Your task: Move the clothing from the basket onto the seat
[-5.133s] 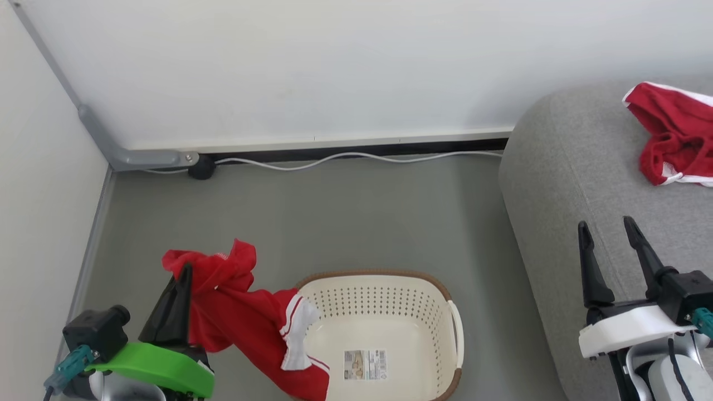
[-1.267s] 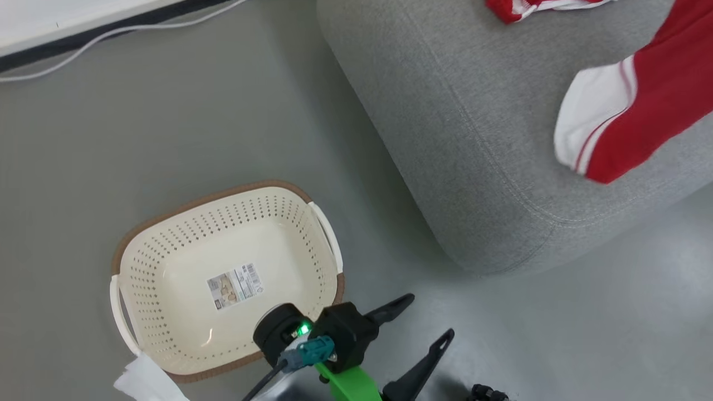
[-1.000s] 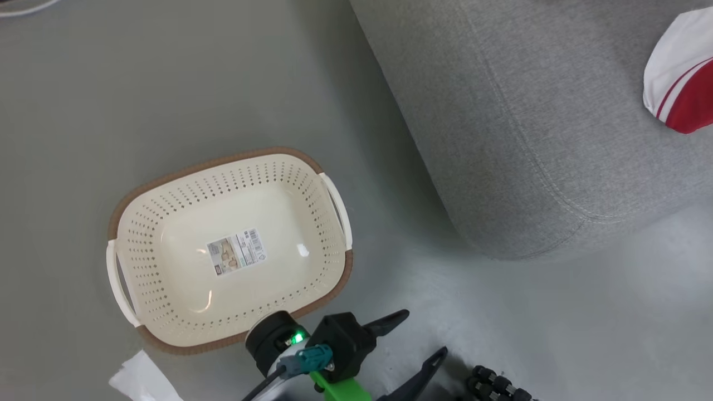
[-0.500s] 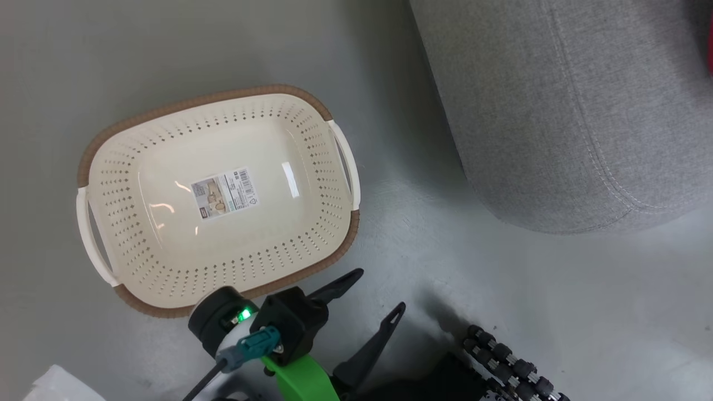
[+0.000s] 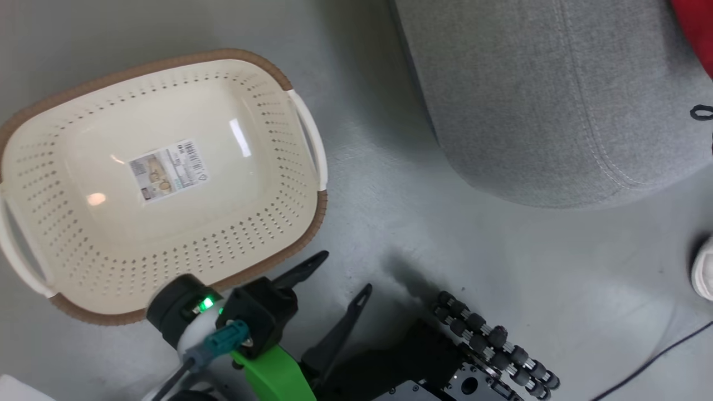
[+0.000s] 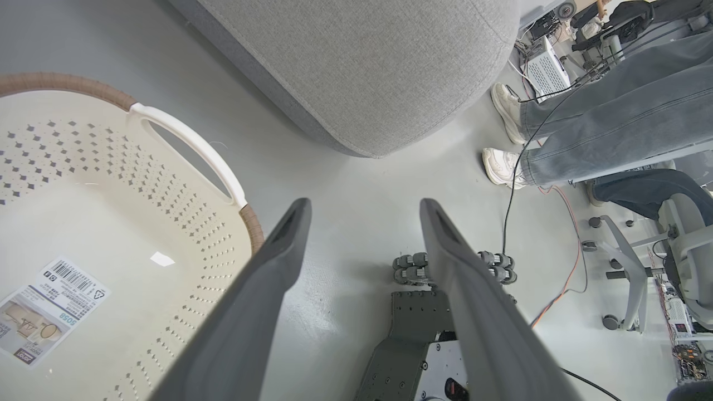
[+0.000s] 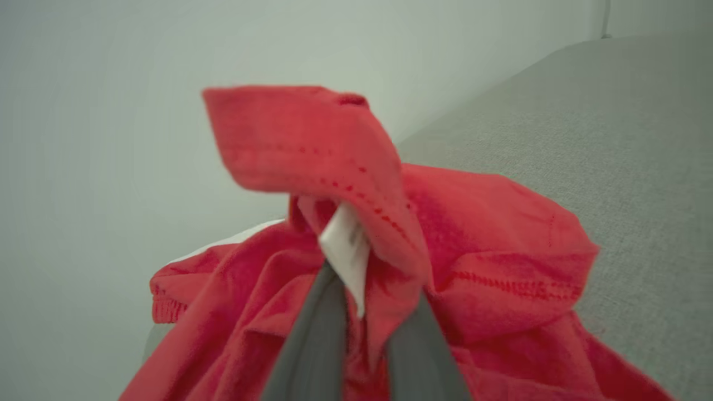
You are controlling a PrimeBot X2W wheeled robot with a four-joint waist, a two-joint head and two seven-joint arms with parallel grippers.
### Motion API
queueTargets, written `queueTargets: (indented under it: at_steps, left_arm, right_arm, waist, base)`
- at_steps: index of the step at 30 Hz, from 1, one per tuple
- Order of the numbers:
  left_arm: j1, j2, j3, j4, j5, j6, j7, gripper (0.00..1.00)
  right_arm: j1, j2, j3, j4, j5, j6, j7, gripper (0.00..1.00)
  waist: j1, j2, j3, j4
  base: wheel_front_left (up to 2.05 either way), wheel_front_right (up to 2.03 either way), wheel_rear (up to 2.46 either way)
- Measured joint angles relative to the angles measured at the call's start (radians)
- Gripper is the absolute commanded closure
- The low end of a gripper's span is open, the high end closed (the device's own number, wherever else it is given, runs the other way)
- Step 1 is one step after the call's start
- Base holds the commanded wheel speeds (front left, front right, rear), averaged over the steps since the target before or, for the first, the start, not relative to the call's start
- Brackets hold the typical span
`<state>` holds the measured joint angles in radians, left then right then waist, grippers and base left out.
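Observation:
The cream basket [image 5: 161,167] stands on the floor with nothing in it but its paper sticker [image 5: 166,169]. My left gripper [image 5: 342,275] hovers open beside its near right rim, fingers apart and bare; the left wrist view has this left gripper [image 6: 365,209] over the floor between the basket [image 6: 111,223] and the grey seat [image 6: 362,67]. My right gripper [image 7: 370,298] is shut on red clothing [image 7: 345,145] with a white label [image 7: 346,245], bunched just above the seat [image 7: 613,139]. A sliver of red clothing [image 5: 696,33] lies on the seat [image 5: 546,94].
A person's legs [image 6: 607,122] and white shoes [image 6: 504,167] stand right of the seat, with cables [image 6: 518,184] and an office chair base [image 6: 629,267] nearby. My wheeled base [image 5: 490,345] is below. One shoe [image 5: 703,267] and a cable [image 5: 657,356] lie at the right.
Five seconds ago the left gripper held a red garment over the basket; now it is open and bare. The head camera has swung down, so basket and seat have shifted in the picture.

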<state>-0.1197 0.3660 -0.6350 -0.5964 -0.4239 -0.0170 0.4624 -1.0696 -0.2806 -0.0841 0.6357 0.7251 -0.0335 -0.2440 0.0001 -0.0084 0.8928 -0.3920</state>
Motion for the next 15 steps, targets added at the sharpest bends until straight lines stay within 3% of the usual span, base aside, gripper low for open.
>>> queueTargets:
  at_steps: [2, 3, 4, 15]
  left_arm:
    - [-0.004, 0.006, 0.013, 0.002, -0.001, -0.001, -0.002, 0.00]
    - [-0.006, 0.007, 0.018, 0.003, -0.004, -0.002, -0.006, 0.00]
    - [-0.008, 0.007, 0.022, 0.007, -0.004, -0.005, -0.007, 0.00]
    - [-0.084, -0.030, 0.080, 0.040, -0.055, -0.036, -0.111, 0.00]
  right_arm:
    - [-0.011, 0.005, 0.013, 0.014, -0.016, 0.016, -0.003, 0.47]
    - [-0.016, 0.009, 0.020, 0.021, -0.024, 0.016, -0.003, 0.11]
    - [-0.021, 0.014, 0.028, 0.027, -0.032, 0.025, -0.003, 0.00]
    - [-0.024, 0.040, 0.119, 0.016, -0.142, 0.089, -0.011, 0.00]
  waist:
    - [0.0000, 0.0000, 0.005, -0.015]
    - [0.0000, 0.0000, 0.005, -0.022]
    - [0.0000, 0.0000, 0.004, -0.027]
    - [0.0000, 0.0000, -0.079, -0.057]
  base:
    - [0.00, 0.00, 0.00]
    - [0.00, 0.00, 0.00]
    - [0.00, 0.00, 0.00]
    - [0.00, 0.00, 0.00]
